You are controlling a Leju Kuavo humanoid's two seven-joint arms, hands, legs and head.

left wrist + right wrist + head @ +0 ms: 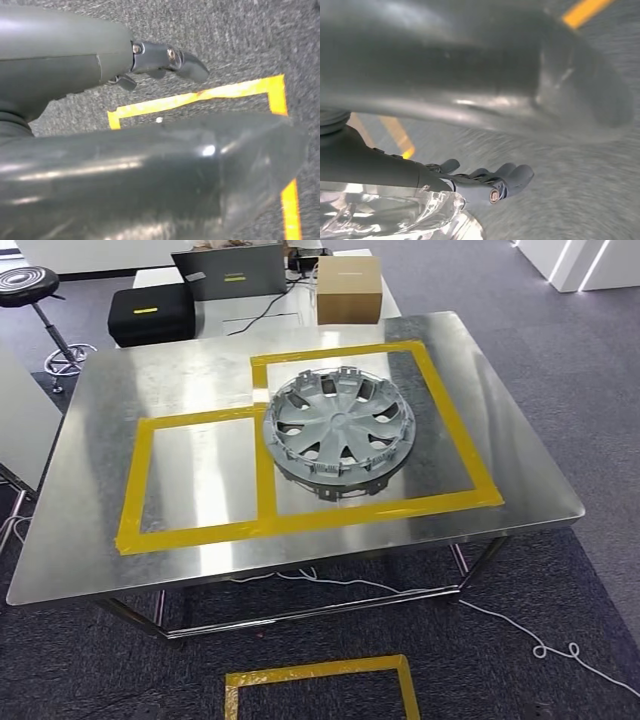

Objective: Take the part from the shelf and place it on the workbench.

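Note:
The part, a silver wheel cover point(338, 430), lies flat on the steel workbench point(90, 490), inside the larger, right-hand yellow taped box. No hand touches it. In the left wrist view my left hand point(94, 65) hangs over grey carpet, its dark fingers point(170, 57) stretched out and apart from the thick thumb point(151, 165), with nothing between them. My right hand point(395, 172) also hangs above the carpet, fingers point(501, 182) extended and thumb point(471, 65) well apart, holding nothing.
A smaller taped box point(196, 475) marks the bench's left half. Behind the bench stand a black case point(151, 312), a laptop point(230, 275), a cardboard box point(348, 288) and a stool point(30, 285). A yellow taped square point(317, 672) and a white cable point(528, 635) lie on the floor.

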